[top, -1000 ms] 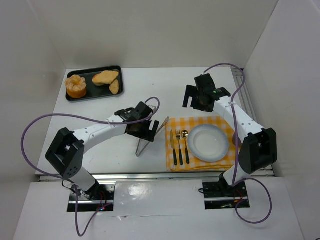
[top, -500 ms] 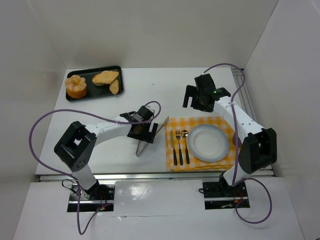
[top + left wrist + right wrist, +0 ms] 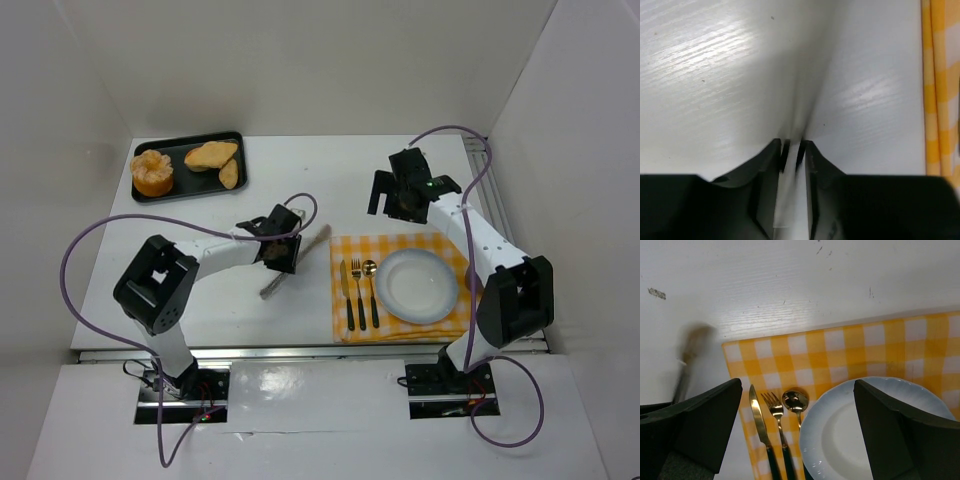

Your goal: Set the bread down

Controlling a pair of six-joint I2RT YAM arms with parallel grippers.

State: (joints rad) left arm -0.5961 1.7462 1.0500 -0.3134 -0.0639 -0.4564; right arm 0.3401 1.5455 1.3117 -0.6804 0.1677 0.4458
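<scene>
Two bread slices [image 3: 211, 155] and a round pastry [image 3: 152, 173] lie on a black tray [image 3: 190, 195] at the far left. Metal tongs [image 3: 312, 240] lie slanted on the table's middle, and my left gripper [image 3: 280, 254] is shut on them. The left wrist view shows the tongs [image 3: 810, 90] as a pale blurred strip pinched between the fingers of that gripper [image 3: 791, 147], running away toward the top. A white plate [image 3: 417, 285] rests on a yellow checked cloth [image 3: 400, 245]. My right gripper [image 3: 397, 196] hovers open beyond the cloth, empty [image 3: 797, 390].
A knife [image 3: 347, 295], fork [image 3: 358, 292] and spoon [image 3: 371, 290] lie on the cloth left of the plate. White walls enclose the table on three sides. In the right wrist view the plate [image 3: 850, 435] sits low right.
My left gripper has shut on the tongs, pressing their spread arms together. The tongs still lie at a slant. The right arm has not moved.
</scene>
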